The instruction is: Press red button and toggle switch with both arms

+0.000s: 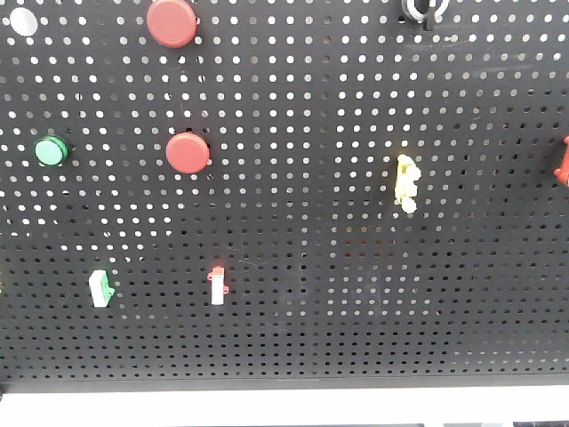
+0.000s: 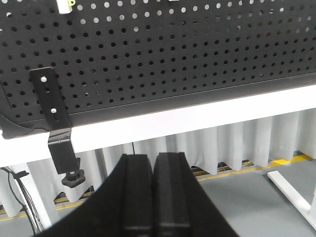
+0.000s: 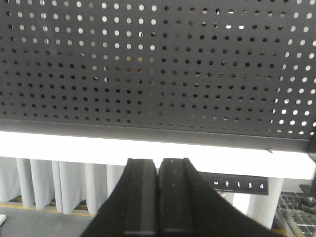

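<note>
In the front view a black pegboard (image 1: 356,133) carries two large round red buttons: one at the top (image 1: 172,22), one lower down (image 1: 188,153). A red-and-white toggle switch (image 1: 217,285) and a green-and-white switch (image 1: 101,288) sit lower on the board. Neither arm shows in the front view. My left gripper (image 2: 153,160) is shut and empty, below the board's bottom edge. My right gripper (image 3: 158,164) is shut and empty, also below the board's bottom edge.
A small green button (image 1: 51,150), a yellow part (image 1: 406,182), a red part at the right edge (image 1: 562,165) and a black knob at the top (image 1: 424,9) are on the board. A white table edge (image 2: 197,116) runs under it, with a black clamp (image 2: 59,133).
</note>
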Robot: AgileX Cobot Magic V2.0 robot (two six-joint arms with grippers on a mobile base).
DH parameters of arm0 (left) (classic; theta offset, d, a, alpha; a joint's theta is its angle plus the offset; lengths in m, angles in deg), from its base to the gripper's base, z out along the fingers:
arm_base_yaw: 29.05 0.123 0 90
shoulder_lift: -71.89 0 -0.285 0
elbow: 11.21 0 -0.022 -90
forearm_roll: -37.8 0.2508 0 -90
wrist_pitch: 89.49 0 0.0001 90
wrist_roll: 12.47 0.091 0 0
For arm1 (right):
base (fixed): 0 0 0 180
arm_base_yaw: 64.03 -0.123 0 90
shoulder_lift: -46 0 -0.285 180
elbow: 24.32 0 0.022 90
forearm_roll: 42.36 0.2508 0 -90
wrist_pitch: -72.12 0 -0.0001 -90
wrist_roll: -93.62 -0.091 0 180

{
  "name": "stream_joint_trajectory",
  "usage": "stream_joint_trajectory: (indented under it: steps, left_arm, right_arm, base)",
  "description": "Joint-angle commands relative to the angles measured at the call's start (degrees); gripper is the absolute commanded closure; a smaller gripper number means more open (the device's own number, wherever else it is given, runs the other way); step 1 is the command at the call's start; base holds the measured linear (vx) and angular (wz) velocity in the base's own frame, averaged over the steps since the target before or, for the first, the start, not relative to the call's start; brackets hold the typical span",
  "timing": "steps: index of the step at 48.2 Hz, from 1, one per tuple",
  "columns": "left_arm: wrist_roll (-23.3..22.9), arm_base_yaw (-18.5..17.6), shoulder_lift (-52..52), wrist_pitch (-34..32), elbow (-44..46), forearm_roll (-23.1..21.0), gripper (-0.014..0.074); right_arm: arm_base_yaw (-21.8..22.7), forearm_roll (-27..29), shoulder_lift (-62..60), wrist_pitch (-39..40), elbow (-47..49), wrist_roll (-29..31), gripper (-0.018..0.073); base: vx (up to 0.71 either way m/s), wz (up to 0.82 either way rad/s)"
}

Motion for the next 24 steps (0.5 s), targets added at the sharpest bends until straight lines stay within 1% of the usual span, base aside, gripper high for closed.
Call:
stream_joint_trajectory:
  steps: [1,6,13,19,21,23,24]
  left_arm:
    - [-0.06,-0.1,0.92,-4.73,-1.89,-0.29,0.0594]
    - [-0.06,-0.1,0.92,-4.95,-1.89,-0.29,0.0594]
    - [-0.06,-0.1,0.92,-5.36,-1.89,-0.2,0.0594]
    - [-0.53,0.0,0.92,-14.58,-1.25,-0.88,0.0594]
    - [-1.69,0.0,0.92,-19.08,-1.25,-2.01,0.0594]
    - [-4.16,0.0,0.92,-22.39,-0.84,-3.82,0.0594]
    - [-5.19,0.0,0.92,-22.8,-0.27,-4.18,0.0594]
  right_arm:
    - [0.21,-0.07,-0.93,4.97,-0.66,0.35,0.0562]
    - [0.21,-0.07,-0.93,5.56,-0.61,0.35,0.0562]
    - [0.21,-0.07,-0.93,8.74,-0.6,0.35,0.0562]
    - [0.21,1.54,-0.93,13.67,0.1,-1.35,0.0562]
    - [0.21,3.05,-0.93,14.45,1.14,-2.43,0.0562]
    - [0.21,4.52,-0.93,14.32,3.11,-3.76,0.0562]
    - [0.21,5.0,-0.93,14.02,4.33,-4.19,0.0562]
  base:
    - [0.0,0.0]
    - [0.0,0.0]
    - [0.0,0.0]
    - [0.0,0.0]
    - [0.0,0.0]
    - [0.0,0.0]
    - [0.0,0.0]
